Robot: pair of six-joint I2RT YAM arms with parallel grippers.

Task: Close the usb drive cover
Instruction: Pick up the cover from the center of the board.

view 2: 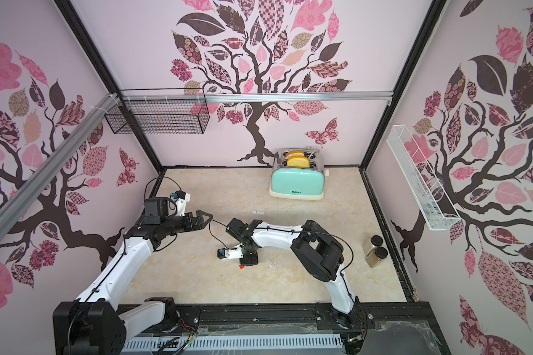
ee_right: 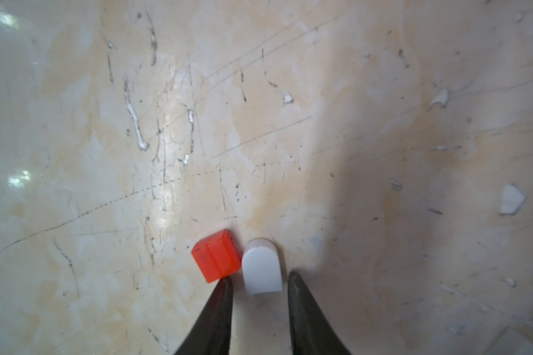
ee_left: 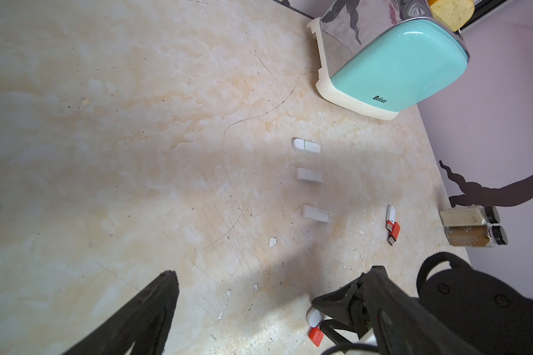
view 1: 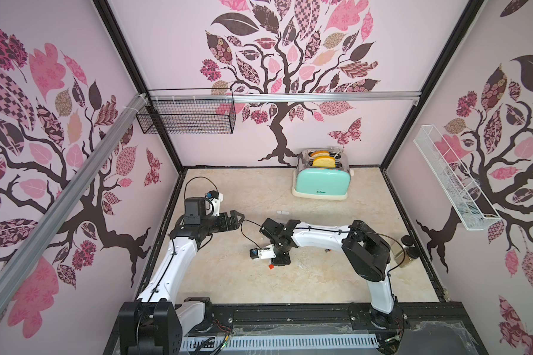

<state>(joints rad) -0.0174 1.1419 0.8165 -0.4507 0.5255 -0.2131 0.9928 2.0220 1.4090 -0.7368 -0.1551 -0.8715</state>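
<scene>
Black left gripper [view 1: 241, 220] hangs above the left part of the marble-patterned table [view 1: 243, 285]. Its jaws are spread fully wide with nothing between them.

Next to its right, near the table's middle and toward the front edge, the right gripper [ee_right: 260, 282] points straight down over the usb drive [ee_left: 314, 318]. In the right wrist view the drive's white body [ee_right: 262, 267] lies flat between the two fingers, with a thin gap showing on either side. The jaws are narrowly apart and straddle the body; no clamp is visible. The red cover [ee_right: 216, 256] lies on the table just beside the body, off it and skewed. One corner touches the tip of the nearer finger [ee_right: 222, 304]. Cover not fitted. In both top views only the cover shows beside the gripper housing; the body is hidden.

Behind this spot a capped white drive [view 1: 283, 212] lies alone. The left wrist view also shows two white rectangular pieces [ee_left: 310, 175] and a red-and-white pair of drives [ee_left: 391, 224], all apart from the gripper.

Right of centre, against the back wall, stands a mint toaster [view 1: 322, 183] with bread slices [view 1: 323, 160] in its slots. At the far right are two spice jars [view 1: 406, 252], side by side and touching.
</scene>
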